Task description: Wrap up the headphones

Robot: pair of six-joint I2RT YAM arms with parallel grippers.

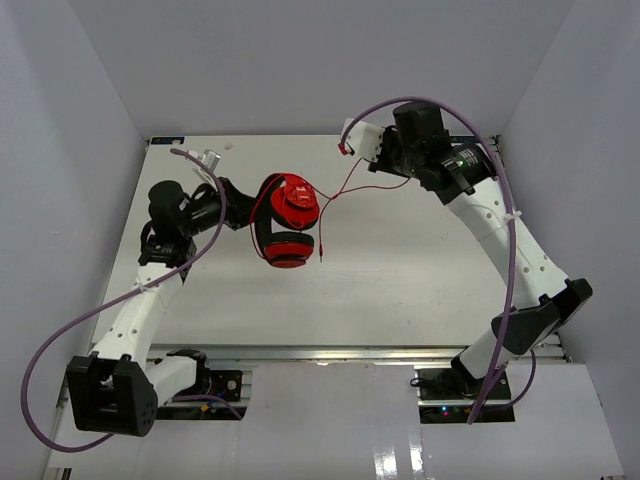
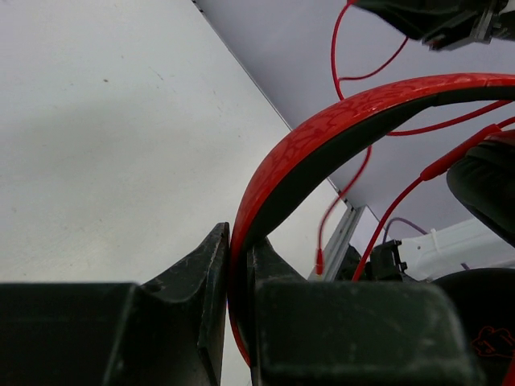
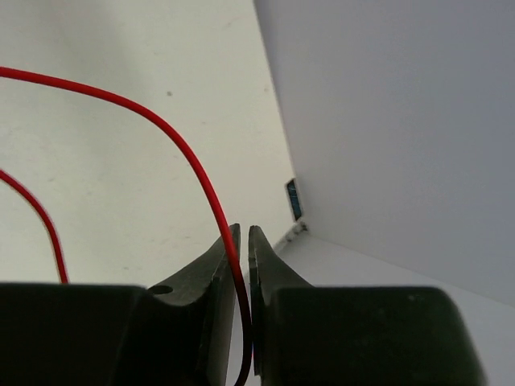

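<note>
L end effector (image 2: 239,241) clamps 1 headphones (image 2: 346,121); R one (image 3: 244,237) prob. pinches 1 cable (image 3: 197,173).

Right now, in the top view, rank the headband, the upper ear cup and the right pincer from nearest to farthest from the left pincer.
1. Headband: clamped in the left pincer.
2. Upper ear cup: just right of it.
3. Right pincer: far right at the back, pinching the cable.
</note>
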